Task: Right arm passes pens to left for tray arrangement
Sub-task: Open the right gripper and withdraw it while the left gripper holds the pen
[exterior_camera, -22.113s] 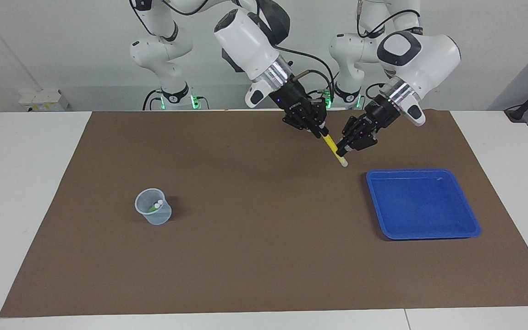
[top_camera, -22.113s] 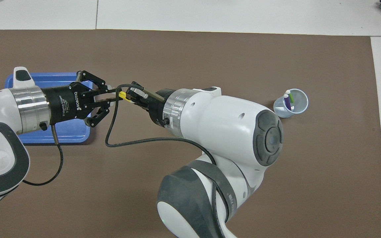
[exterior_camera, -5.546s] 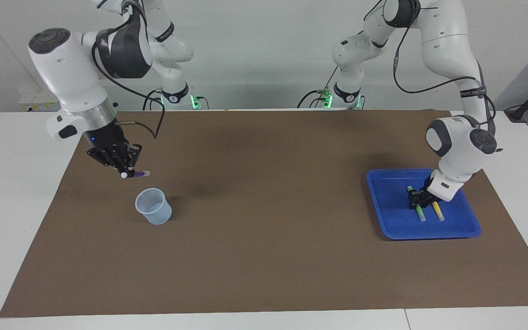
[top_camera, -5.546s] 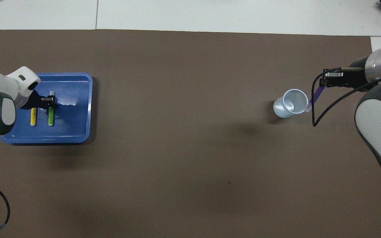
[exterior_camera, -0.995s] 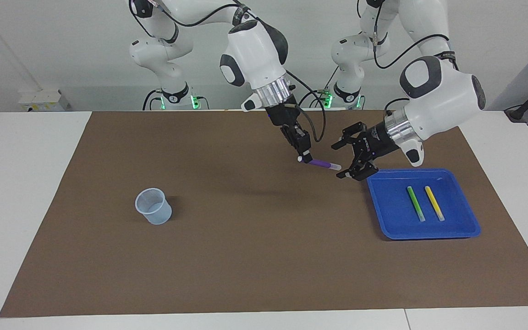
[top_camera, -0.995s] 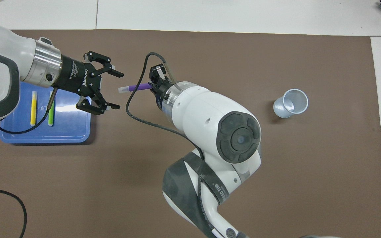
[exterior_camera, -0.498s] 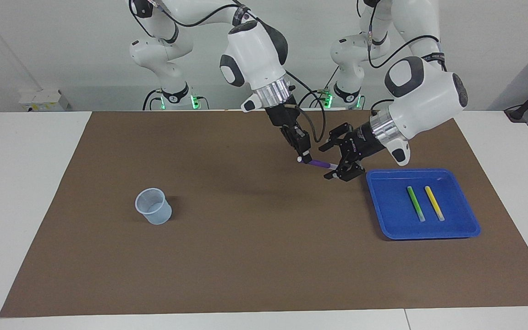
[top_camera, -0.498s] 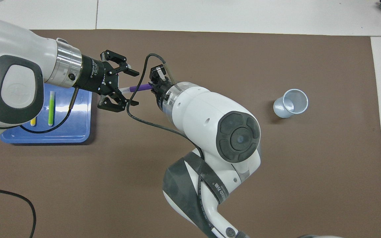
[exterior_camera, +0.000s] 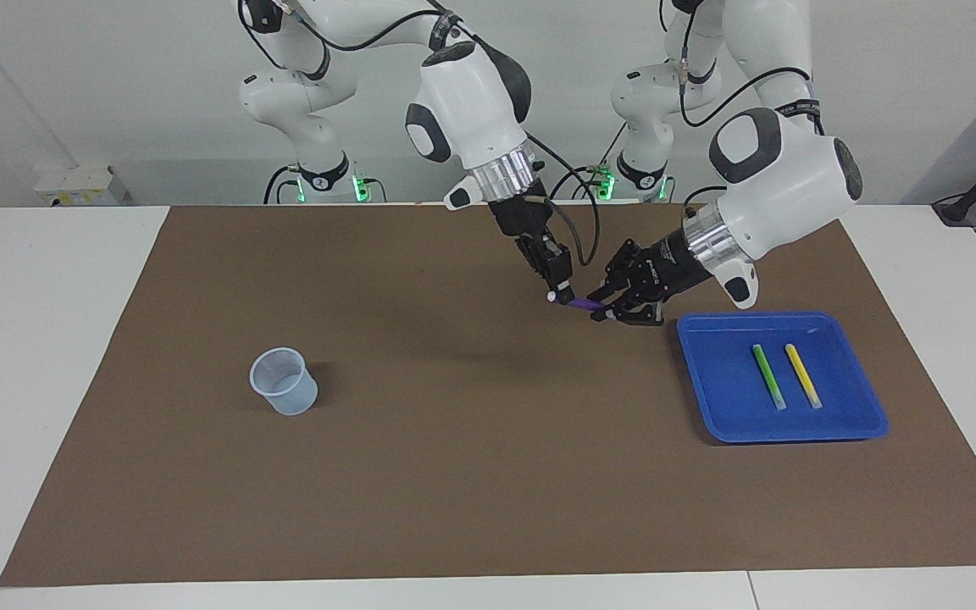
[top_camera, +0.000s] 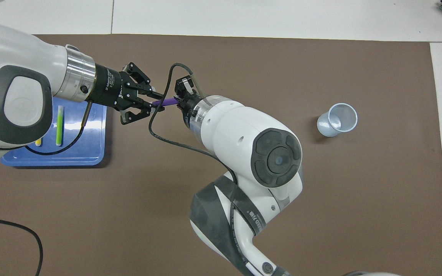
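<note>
Over the mat, purple pen (exterior_camera: 581, 302) spans both grippers, level

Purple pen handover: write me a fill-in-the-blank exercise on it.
1. The right gripper is shut and the left gripper is closing on the ____ pen.
2. The blue tray holds ____ pens.
3. In the tray, the green pen lies beside the ____ one.
4. The clear cup stands ____.

Missing: purple; two; yellow; empty
</note>
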